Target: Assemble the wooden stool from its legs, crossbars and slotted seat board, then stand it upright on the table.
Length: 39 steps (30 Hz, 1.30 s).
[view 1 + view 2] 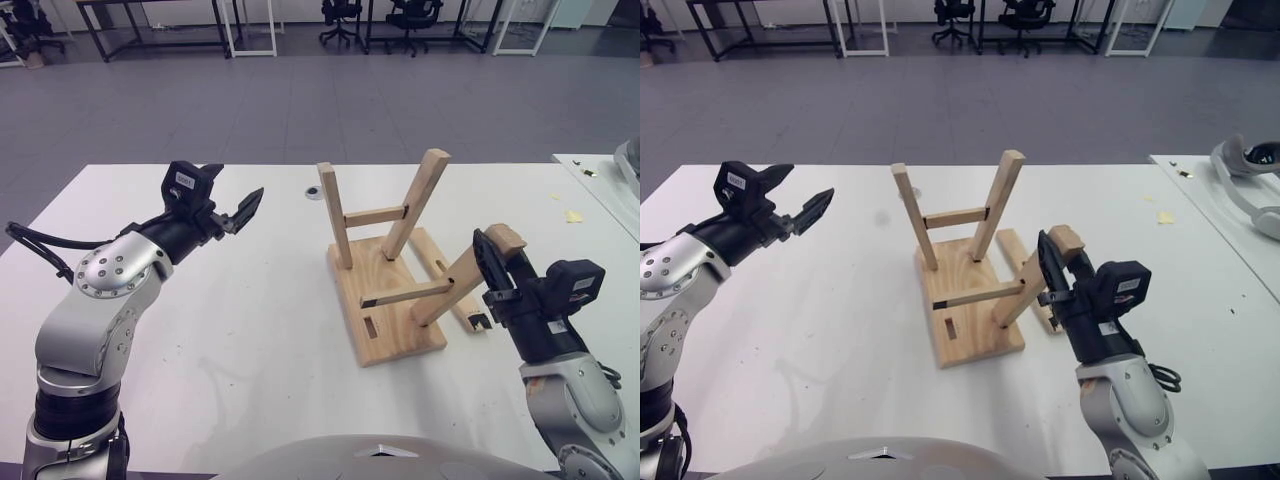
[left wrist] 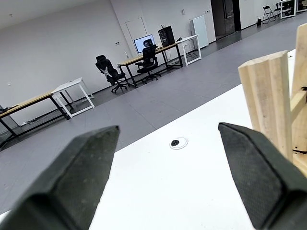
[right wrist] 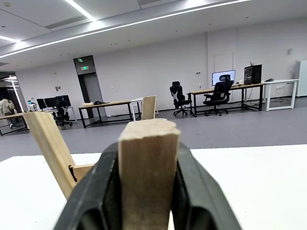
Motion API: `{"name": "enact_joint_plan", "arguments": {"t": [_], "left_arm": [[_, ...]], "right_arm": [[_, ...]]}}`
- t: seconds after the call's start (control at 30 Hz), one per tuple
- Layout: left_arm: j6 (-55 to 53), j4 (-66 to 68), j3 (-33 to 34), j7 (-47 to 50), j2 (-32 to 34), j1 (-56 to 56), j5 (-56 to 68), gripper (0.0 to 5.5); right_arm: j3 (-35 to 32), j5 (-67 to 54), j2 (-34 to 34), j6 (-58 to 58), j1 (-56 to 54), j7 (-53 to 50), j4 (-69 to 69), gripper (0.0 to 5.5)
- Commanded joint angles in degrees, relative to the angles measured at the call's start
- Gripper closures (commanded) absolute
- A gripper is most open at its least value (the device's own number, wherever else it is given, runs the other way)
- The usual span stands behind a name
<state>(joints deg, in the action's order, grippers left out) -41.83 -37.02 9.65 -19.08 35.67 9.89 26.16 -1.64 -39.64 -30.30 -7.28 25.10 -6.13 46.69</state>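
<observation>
The slotted seat board [image 1: 400, 335] lies flat on the white table [image 1: 250, 330]. Two legs [image 1: 335, 215] joined by a crossbar [image 1: 375, 216] stand up from its far side. A third leg [image 1: 462, 274] leans tilted over the board's right edge, with a crossbar [image 1: 405, 294] running from it toward the board. My right gripper [image 1: 487, 278] is shut on that leg's upper end [image 3: 148, 167]. A loose wooden piece [image 1: 450, 285] lies on the table behind it. My left gripper [image 1: 232, 205] hangs open above the table, left of the stool, holding nothing.
A round cable hole [image 1: 314, 194] sits in the table behind the stool. A second table [image 1: 600, 190] stands at the right with a white headset [image 1: 1250, 170] on it. Bare tabletop lies left and in front of the board.
</observation>
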Motion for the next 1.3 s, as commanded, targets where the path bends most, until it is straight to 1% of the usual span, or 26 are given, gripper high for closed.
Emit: {"name": "enact_joint_plan", "arguments": {"t": [0.03, 0.13, 0.17, 0.33, 0.37, 0.5, 0.57, 0.63, 0.67, 0.73, 0.8, 0.87, 1.0, 1.1, 1.2, 1.3], "left_arm": [[1.2, 1.2, -0.8, 0.6, 0.4, 1.8, -3.0, 1.73], [1.6, 1.4, -0.6, 0.4, 0.2, 1.7, -3.9, 1.73], [1.8, 1.5, -0.7, 0.4, 0.4, 1.5, -4.5, 1.73], [2.1, 2.2, -0.5, 0.2, 0.2, 1.7, -5.9, 1.73], [2.2, 2.2, -0.7, 0.3, 0.1, 1.5, -6.2, 1.73], [2.4, 2.2, -1.2, 0.5, -0.9, 1.3, -7.2, 1.73], [2.6, 2.4, -1.4, 0.5, -1.3, 1.7, -7.5, 1.73], [2.8, 2.6, -1.6, 0.5, -1.6, 2.0, -7.8, 1.73], [3.0, 2.8, -1.9, 0.4, -1.8, 2.2, -7.9, 1.73], [3.6, 3.5, -2.6, 0.4, -2.1, 2.9, -8.3, 1.73], [4.3, 4.5, -3.0, 0.2, -2.5, 3.7, -8.8, 1.73], [4.8, 5.3, -3.2, 0.2, -3.2, 4.4, -8.9, 1.73], [5.5, 6.6, -4.1, -0.3, -4.5, 5.3, -9.0, 1.73], [5.9, 7.5, -5.0, -0.8, -4.9, 5.9, -9.3, 1.73], [6.1, 7.9, -5.2, -1.1, -4.9, 6.0, -9.4, 1.73], [6.3, 7.9, -5.8, -1.1, -5.2, 5.7, -9.6, 1.73]], "right_arm": [[-2.6, -4.2, -1.0, -9.0, 0.1, 2.0, -5.5, 4.42], [-5.3, -7.0, -0.6, -10.5, -2.4, 2.4, -4.1, 4.42], [-6.3, -8.5, 0.0, -11.3, -4.0, 1.2, -3.8, 4.07], [-11.5, -14.7, -0.1, -15.6, -11.6, -1.7, -2.9, 3.26], [-12.8, -16.4, -0.3, -16.4, -13.1, -2.4, -3.1, 2.94], [-16.6, -24.8, -4.4, -19.7, -22.6, -2.3, -3.1, 2.22], [-19.1, -30.9, -8.3, -20.7, -31.9, -2.9, -4.8, 1.91], [-22.7, -36.4, -12.1, -21.0, -41.6, -4.8, -10.2, 1.43], [-24.0, -38.0, -13.2, -21.4, -44.4, -6.3, -13.4, 1.23], [-25.3, -37.0, -14.4, -24.0, -44.5, -7.9, -20.1, 0.85], [-23.2, -30.8, -14.5, -26.4, -37.5, -4.3, -24.0, 0.85], [-20.4, -26.6, -12.5, -28.0, -31.3, -1.3, -25.9, 0.85], [-10.6, -17.3, -12.5, -31.0, -23.9, 8.0, -26.7, 0.85], [-3.3, -8.7, -13.8, -31.4, -19.7, 14.9, -27.8, 0.85], [0.7, -1.3, -14.8, -32.0, -18.7, 18.1, -28.1, 0.85], [4.3, 3.1, -13.7, -33.0, -19.1, 20.5, -27.5, 0.85]]}}
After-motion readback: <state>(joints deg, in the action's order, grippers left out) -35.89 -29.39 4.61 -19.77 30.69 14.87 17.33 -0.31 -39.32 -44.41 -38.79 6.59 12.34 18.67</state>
